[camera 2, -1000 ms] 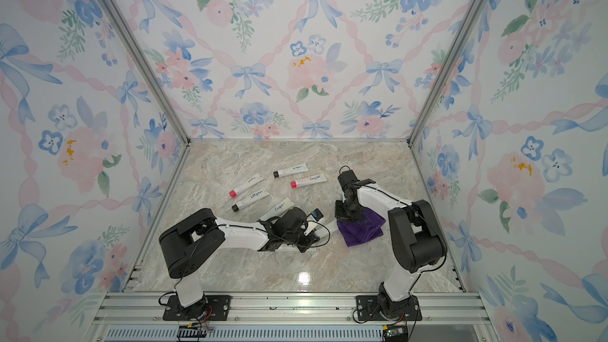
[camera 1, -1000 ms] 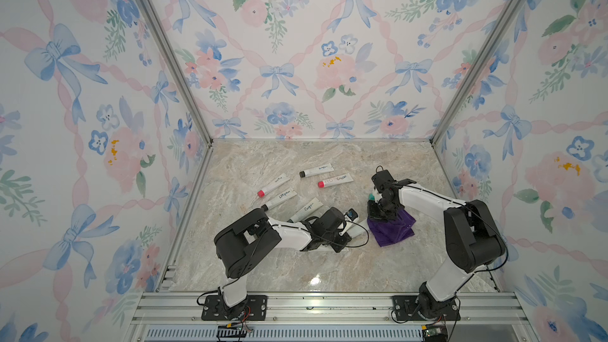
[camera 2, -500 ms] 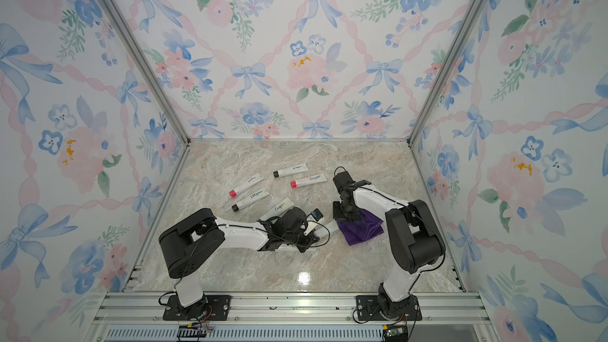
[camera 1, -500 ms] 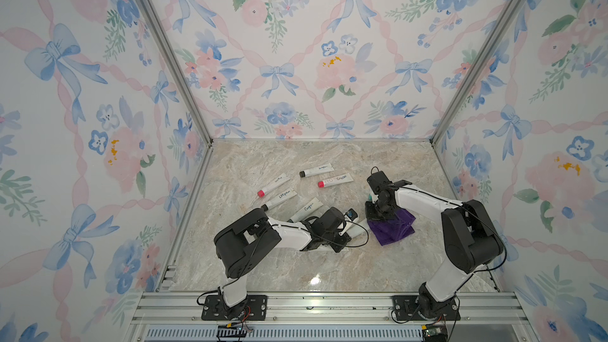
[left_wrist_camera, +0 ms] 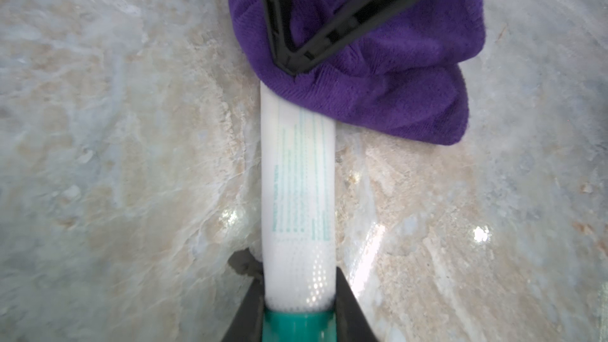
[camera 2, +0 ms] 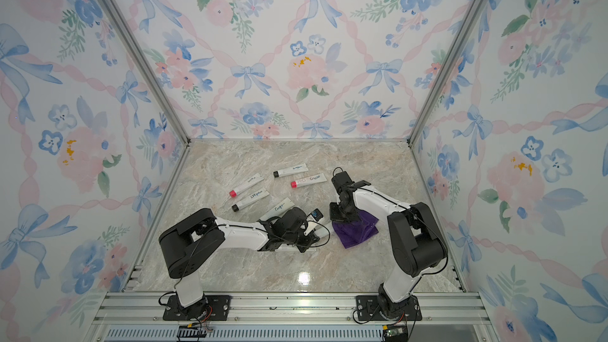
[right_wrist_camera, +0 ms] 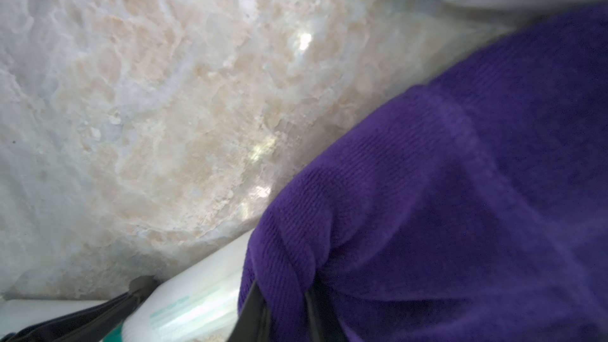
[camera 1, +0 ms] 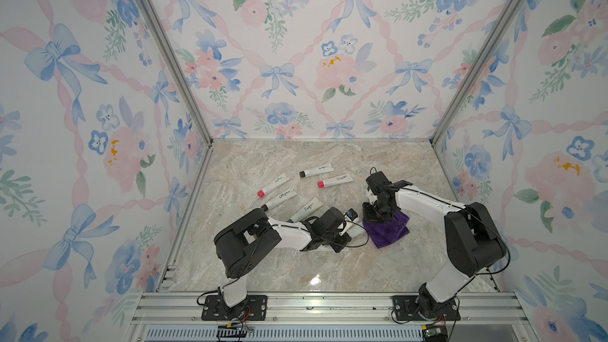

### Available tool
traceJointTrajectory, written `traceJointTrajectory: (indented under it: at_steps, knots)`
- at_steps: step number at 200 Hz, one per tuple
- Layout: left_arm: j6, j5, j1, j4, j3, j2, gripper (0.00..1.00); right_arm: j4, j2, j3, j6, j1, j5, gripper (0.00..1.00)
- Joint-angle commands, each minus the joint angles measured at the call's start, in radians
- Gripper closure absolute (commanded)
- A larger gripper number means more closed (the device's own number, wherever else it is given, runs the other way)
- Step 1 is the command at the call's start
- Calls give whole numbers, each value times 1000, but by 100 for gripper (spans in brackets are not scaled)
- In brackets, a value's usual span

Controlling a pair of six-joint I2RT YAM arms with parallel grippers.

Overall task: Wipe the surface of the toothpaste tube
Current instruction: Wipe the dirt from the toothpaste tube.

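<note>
The toothpaste tube (left_wrist_camera: 297,192) is white with teal print and a teal cap, and lies low over the marble floor. My left gripper (left_wrist_camera: 297,291) is shut on the tube's cap end, one finger on each side. My right gripper (right_wrist_camera: 286,307) is shut on a fold of the purple cloth (right_wrist_camera: 444,208). The cloth (left_wrist_camera: 394,87) lies over the tube's far end and hides it. In both top views the left gripper (camera 1: 348,225) and right gripper (camera 1: 375,215) are close together, with the cloth (camera 2: 353,230) bunched under the right one.
Several other white tubes lie on the floor behind the arms, among them a black-capped one (camera 1: 317,170), a red-capped one (camera 1: 335,180) and one right behind the left wrist (camera 1: 307,209). Floral walls close in the back and both sides.
My right gripper has slid a little to the left with the cloth, toward the left gripper. The left arm and the tube have stayed put.
</note>
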Motion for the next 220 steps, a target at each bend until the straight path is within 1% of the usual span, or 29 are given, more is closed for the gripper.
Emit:
traceJointTrajectory:
  at_steps: [1, 27, 47, 74, 113, 132, 146, 155, 171, 202, 220]
  knots:
    - [-14, -9, 6, -3, -10, -13, 82, -61, 57, 19, -12, -60, 104, 82]
    - [-12, -8, 6, -3, -11, -13, 82, -52, 87, 32, -15, -92, 132, 82]
    - [-13, -8, 6, -3, -12, -12, 82, -41, 102, 32, -17, -83, 106, 82]
    - [-12, -9, 5, -4, -10, -9, 82, -36, 89, 25, -15, -23, 39, 82]
    - [-12, -12, 6, -3, -11, -11, 82, -24, 20, -14, 5, 99, -71, 83]
    - [-12, -12, 4, -3, -10, -12, 82, -17, -7, -33, 16, 134, -108, 83]
    - [-13, -13, 5, -4, -11, -14, 82, -3, -26, -50, 26, 137, -128, 82]
    - [-12, -14, 3, -3, -11, -13, 82, -1, -27, -53, 23, 132, -122, 82]
    - [-13, -13, 4, -3, -10, -13, 82, -6, -1, -50, 16, 112, -72, 82]
    - [-12, -14, 4, -4, -13, -14, 82, -19, 82, -30, -5, 36, 36, 83]
    - [-12, -17, 4, -2, -13, -14, 82, -20, 94, -23, -7, -13, 91, 83]
